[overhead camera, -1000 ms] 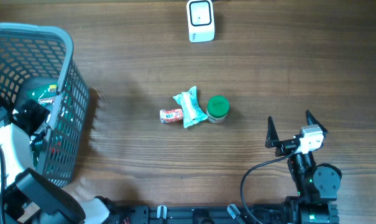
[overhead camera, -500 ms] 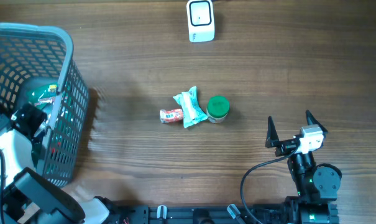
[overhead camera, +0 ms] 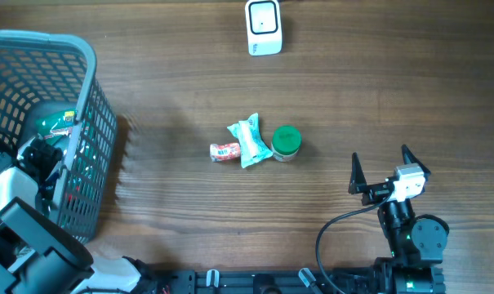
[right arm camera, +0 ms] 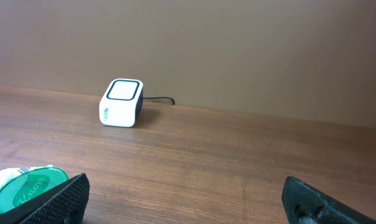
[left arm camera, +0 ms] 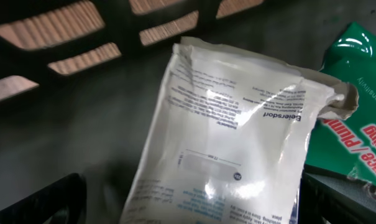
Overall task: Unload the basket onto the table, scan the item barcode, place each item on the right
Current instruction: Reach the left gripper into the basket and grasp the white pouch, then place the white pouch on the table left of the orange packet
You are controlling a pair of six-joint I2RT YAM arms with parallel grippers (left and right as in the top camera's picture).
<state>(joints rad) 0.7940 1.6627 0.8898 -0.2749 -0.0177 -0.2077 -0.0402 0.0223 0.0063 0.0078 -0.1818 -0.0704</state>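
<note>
In the left wrist view a white printed pouch fills the frame, lying on the floor of the grey basket. My left gripper is down in that basket, open, with a dark finger on either side of the pouch's lower end. A green packet lies under the pouch's right edge. The white scanner stands at the back of the table, also the right wrist view's scanner. My right gripper hovers open at the front right, holding nothing.
Mid-table lie a white and blue packet, a small red packet and a green-lidded jar. The jar's lid shows beside my right gripper's left finger. The basket's mesh walls close round my left arm.
My left arm has shifted slightly toward the table's front inside the basket. The right arm and the table items have not moved.
</note>
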